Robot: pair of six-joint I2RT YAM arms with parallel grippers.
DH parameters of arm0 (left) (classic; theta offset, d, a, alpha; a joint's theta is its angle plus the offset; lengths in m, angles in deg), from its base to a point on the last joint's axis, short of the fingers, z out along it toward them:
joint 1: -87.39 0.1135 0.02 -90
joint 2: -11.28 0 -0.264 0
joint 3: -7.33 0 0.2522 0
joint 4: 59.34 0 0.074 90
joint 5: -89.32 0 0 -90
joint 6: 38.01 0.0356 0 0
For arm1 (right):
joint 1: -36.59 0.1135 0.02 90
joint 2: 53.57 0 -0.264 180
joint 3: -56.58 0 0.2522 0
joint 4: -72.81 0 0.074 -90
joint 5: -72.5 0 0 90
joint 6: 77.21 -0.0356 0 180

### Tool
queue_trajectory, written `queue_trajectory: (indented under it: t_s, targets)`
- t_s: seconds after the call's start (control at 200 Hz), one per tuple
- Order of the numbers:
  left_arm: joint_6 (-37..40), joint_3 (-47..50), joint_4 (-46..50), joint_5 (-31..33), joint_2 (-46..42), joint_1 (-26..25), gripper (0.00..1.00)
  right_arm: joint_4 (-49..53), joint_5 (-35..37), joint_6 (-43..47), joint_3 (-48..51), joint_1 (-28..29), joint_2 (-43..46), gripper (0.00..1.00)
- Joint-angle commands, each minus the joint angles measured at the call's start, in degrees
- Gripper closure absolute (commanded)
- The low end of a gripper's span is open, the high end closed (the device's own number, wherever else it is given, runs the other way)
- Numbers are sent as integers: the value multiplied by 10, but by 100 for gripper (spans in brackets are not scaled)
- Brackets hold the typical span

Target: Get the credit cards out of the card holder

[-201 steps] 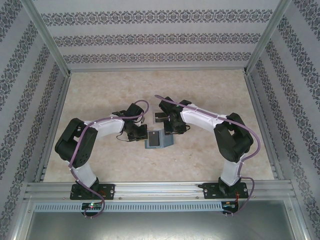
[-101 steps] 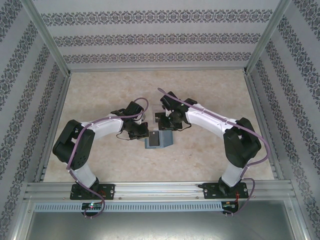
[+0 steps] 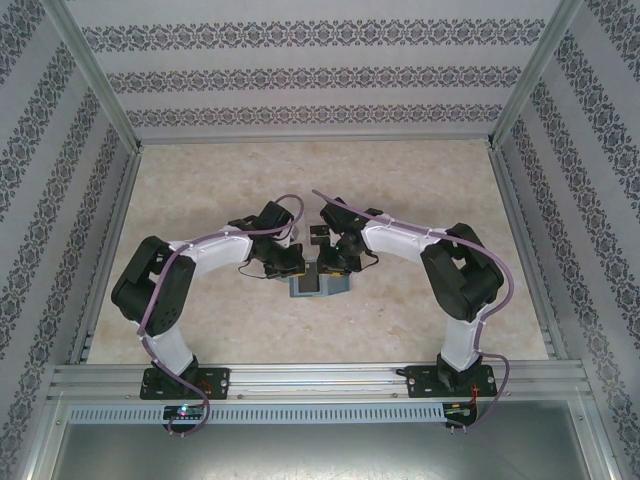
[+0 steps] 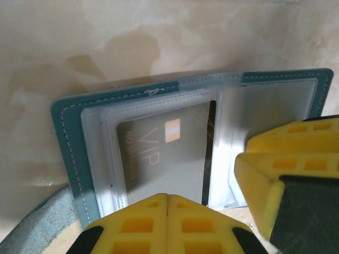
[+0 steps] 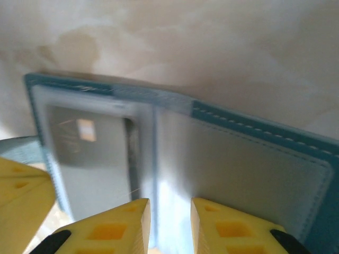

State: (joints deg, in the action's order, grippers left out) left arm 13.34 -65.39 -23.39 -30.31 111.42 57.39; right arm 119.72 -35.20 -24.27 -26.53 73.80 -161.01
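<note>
Left fingers [image 3: 292, 266] and right fingers [image 3: 330, 264] have closed in from either side in the top view and now meet over the open card holder [image 3: 320, 289] on the surface [image 3: 420, 180] — the next extraction looks about to begin, with one dark card already out behind the holder. Left wrist view: the left fingers [image 4: 137, 227] are pressed together without a gap at the card holder's [image 4: 69, 143] near edge, just below the card [image 4: 159, 159] in its clear sleeve [image 4: 100, 159]; whether they pinch anything cannot be told. Right wrist view: the right fingers [image 5: 217, 227] stand a narrow slit apart — nothing evidently held — at the near edge by the centre fold, the card [image 5: 85, 148] lying between them and the left fingers [image 5: 21, 196].
</note>
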Motion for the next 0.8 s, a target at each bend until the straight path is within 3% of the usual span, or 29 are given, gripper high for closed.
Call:
queue_trajectory:
  t_s: [0.0, 0.505, 0.794]
  targets:
    - [-1, -15, -2, -6, 10, -4, 100, 28, 45, 17, 3, -4, -6, 72]
    - [-6, -14, -14, -12, 23, -9, 100, -59, -52, -30, 17, -3, 22, 74]
    - [-2, -6, -6, 4, 30, -10, 100, -87, -70, -39, 20, -4, 4, 76]
